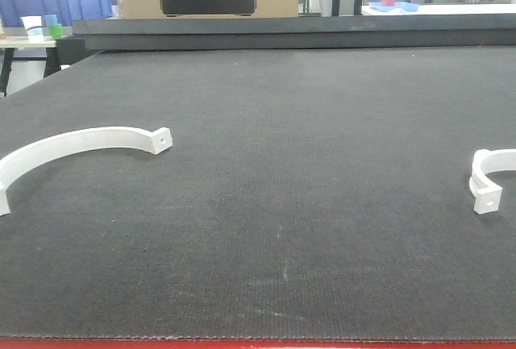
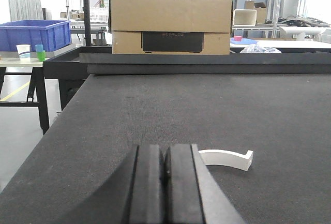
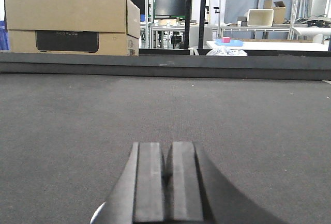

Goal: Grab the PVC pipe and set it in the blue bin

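The PVC pipe [image 1: 488, 180] lies on the dark mat [image 1: 282, 164], well apart from a large white arc [image 1: 72, 143]. The left gripper [image 2: 165, 157] and right gripper [image 3: 166, 154] are both pressed together, empty.

White C-shaped PVC pipe [image 1: 487, 197] and blue bin [image 1: 60, 2]
The PVC pipe lies flat at the desk's [image 1: 282, 164] far right; the blue bin stands beyond the far-left corner.

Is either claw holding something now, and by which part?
Nothing is held. The left claw and the right claw are both shut empty; the PVC pipe lies free on the table.
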Robot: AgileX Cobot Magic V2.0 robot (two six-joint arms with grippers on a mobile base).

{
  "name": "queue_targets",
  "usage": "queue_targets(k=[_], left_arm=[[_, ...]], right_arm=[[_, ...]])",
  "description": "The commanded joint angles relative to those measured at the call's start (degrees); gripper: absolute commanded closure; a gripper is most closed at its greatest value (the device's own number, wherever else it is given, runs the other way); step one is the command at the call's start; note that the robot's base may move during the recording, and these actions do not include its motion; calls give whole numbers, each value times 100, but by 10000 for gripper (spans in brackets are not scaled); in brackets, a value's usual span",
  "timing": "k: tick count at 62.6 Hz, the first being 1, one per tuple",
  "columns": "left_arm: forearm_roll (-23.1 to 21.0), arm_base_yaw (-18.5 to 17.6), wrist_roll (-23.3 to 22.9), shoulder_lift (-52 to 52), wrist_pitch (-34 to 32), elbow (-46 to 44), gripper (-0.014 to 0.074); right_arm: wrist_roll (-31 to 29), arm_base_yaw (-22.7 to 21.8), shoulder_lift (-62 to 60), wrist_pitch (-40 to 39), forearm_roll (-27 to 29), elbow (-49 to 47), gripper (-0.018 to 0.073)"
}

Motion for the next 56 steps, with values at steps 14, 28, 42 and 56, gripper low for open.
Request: queue_targets(k=[14,28,42,56], left_arm=[[2,-27,-16,-16,-111,-7,707],[-58,-27,-16,-16,-996,-7,707],[-167,-27,-16,-16,-1349,-168,707],[-176,-27,-16,81,-1011,-1164,707]], right_arm=[[-23,-37,-19,-435,-710,-5,727],[-23,-37,-19,-2361,-741,-5,727],[-23,-37,-19,-3130,-192,-167,727],[-23,-37,-19,-1911,-108,-1162,727]])
